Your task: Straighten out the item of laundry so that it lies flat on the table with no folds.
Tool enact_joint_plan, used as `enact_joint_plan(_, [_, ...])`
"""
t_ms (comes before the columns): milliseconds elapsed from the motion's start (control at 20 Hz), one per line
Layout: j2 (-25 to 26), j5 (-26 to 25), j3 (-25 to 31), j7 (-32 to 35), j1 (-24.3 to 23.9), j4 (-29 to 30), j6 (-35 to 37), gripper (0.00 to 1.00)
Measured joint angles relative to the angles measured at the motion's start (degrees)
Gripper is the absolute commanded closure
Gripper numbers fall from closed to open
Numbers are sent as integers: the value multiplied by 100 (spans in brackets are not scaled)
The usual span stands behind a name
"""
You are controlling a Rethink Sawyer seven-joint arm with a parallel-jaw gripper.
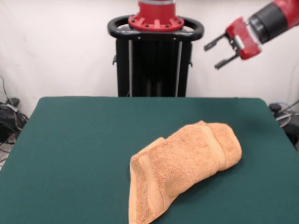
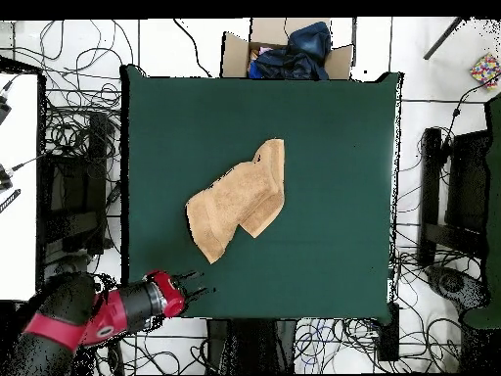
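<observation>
The orange-tan towel [image 1: 184, 170] is seen folded over on itself into an elongated bundle lying diagonally on the dark green table [image 1: 79, 149]. In the front view one rounded end is directed toward the right side of the table and the other end reaches the lower edge of the picture. A woven band is visible near each end of the bundle, and an under-layer edge is exposed along the upper left side. In the overhead view the towel [image 2: 238, 201] is located near the middle of the table [image 2: 333, 127], with several overlapping layers distinguishable.

The gripper [image 1: 220, 52] is held up in the air, off to the side above the table's corner region and well apart from the towel. Its two dark fingers are spread apart, and nothing is held between them. In the overhead view the gripper [image 2: 195, 284] is seen at the table's edge.

A cardboard box [image 2: 286, 54] with dark cloth is noted beyond the opposite table edge.
</observation>
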Motion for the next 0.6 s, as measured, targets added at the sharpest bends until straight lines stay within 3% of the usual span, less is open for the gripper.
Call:
enact_joint_plan(250, [153, 931, 101, 488, -244, 389, -730, 0])
enact_joint_plan(600, [174, 1842, 116, 592, -228, 666, -816, 0])
